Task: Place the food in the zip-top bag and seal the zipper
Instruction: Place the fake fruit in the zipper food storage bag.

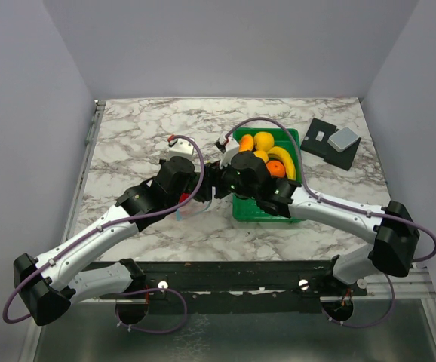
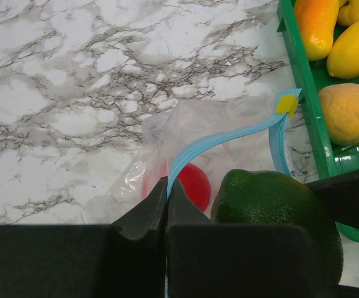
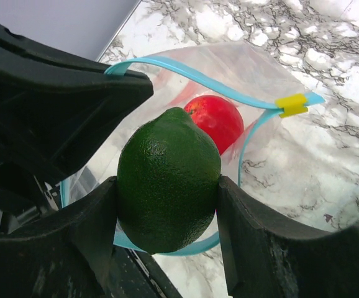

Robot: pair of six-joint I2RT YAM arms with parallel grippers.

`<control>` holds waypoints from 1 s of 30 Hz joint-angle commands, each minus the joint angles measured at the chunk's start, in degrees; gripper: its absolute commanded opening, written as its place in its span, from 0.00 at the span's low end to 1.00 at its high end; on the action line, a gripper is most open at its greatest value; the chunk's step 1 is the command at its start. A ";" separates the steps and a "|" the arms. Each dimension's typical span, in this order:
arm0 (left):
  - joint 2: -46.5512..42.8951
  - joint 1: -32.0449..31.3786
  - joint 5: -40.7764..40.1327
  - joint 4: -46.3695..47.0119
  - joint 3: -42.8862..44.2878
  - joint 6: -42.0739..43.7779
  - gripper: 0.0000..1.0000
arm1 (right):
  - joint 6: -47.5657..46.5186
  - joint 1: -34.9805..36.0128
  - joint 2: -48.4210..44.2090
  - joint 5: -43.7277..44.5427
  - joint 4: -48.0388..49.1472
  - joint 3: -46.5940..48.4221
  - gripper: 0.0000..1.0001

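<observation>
The clear zip-top bag hangs over the marble with its mouth held up and open. My left gripper is shut on the bag's light blue zipper, which has a yellow slider at its far end. A red fruit rests inside the bag. My right gripper is shut on a dark green fruit, holding it at the bag's mouth, ringed by the zipper. More food, orange-yellow fruits, lies in the green tray.
The green tray's rim runs close to the right of the bag. A dark square plate with a grey block sits at the back right. A small white camera with a red cap sits on my left wrist.
</observation>
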 commanded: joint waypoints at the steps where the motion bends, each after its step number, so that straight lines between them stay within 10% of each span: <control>1: -0.79 0.18 -1.21 1.14 -0.51 0.36 0.00 | -0.69 0.62 2.80 2.19 2.25 3.01 0.37; 18: -1.05 0.21 -1.03 1.57 -0.66 0.30 0.00 | -0.93 0.67 7.44 6.70 2.56 5.24 0.88; 30: -0.37 0.19 -3.39 4.41 -2.16 0.79 0.00 | -1.89 0.62 0.71 9.96 -4.02 2.19 0.88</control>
